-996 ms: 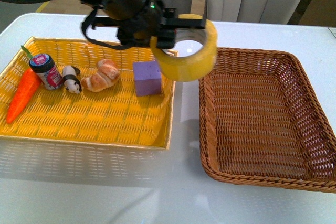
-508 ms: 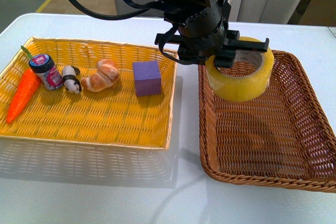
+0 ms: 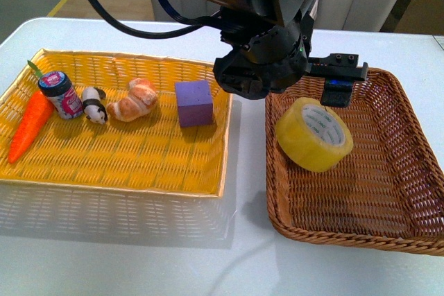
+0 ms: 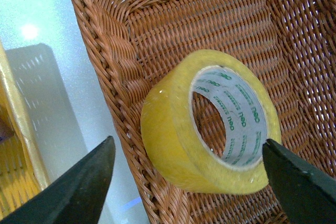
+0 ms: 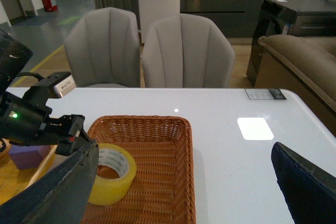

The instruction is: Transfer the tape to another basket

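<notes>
The yellowish tape roll (image 3: 313, 134) lies tilted in the far-left part of the dark brown wicker basket (image 3: 388, 171), leaning against its left wall. My left gripper (image 3: 305, 82) hovers just above it, open, with nothing between its jaws. In the left wrist view the tape (image 4: 168, 135) sits in the basket (image 4: 210, 19) below my open left gripper (image 4: 186, 141), with both fingers clear of it. My right gripper (image 5: 184, 148) is open and empty, high above the table. Its view shows the tape (image 5: 110, 179) inside the basket (image 5: 163, 166).
The yellow woven tray (image 3: 139, 161) stands left of the basket. It holds a carrot (image 3: 31, 126), a small jar (image 3: 61, 93), a panda toy (image 3: 95, 105), a croissant (image 3: 135, 100) and a purple cube (image 3: 194, 102). Grey chairs (image 5: 186, 51) stand behind the white table.
My left gripper carried the tape from above the tray's right edge to above the basket, then opened. The tape dropped and now lies in the basket.
</notes>
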Controlling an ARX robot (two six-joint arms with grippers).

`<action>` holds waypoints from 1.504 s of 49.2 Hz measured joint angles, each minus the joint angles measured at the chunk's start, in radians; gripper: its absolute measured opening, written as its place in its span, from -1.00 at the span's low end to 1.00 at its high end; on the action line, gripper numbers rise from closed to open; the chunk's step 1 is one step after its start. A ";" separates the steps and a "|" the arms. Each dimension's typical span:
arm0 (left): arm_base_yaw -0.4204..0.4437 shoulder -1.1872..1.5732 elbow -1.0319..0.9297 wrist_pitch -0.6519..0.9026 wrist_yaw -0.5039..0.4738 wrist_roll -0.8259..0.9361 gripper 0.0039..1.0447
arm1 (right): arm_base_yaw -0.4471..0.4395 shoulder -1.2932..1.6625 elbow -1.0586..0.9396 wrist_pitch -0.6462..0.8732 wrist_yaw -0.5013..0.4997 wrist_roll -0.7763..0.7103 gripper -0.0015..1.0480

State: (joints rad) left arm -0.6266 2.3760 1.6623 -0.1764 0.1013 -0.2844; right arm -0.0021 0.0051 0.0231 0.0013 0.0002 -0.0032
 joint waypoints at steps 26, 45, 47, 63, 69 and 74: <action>0.198 -0.376 -0.467 0.304 -0.046 -0.081 0.83 | 0.000 0.000 0.000 0.000 0.000 0.000 0.83; 0.318 -0.634 -1.050 1.131 -0.371 0.169 0.31 | 0.000 0.000 0.000 0.000 -0.002 0.000 0.83; 0.335 -0.662 -1.110 1.220 -0.371 0.198 0.20 | 0.000 0.000 0.000 0.000 0.000 0.000 0.83; 0.449 -0.950 -1.405 1.333 -0.275 0.266 -0.89 | 0.000 0.000 0.000 0.000 0.000 0.000 0.83; 0.480 -1.059 -1.473 1.295 -0.238 0.270 -0.97 | 0.000 0.000 0.000 0.000 0.000 0.000 0.83; 0.506 -1.147 -1.521 1.249 -0.220 0.272 -0.97 | 0.000 0.000 0.000 0.000 0.000 0.000 0.83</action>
State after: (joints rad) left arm -0.1204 1.2285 0.1417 1.0725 -0.1192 -0.0120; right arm -0.0021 0.0048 0.0231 0.0013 -0.0002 -0.0032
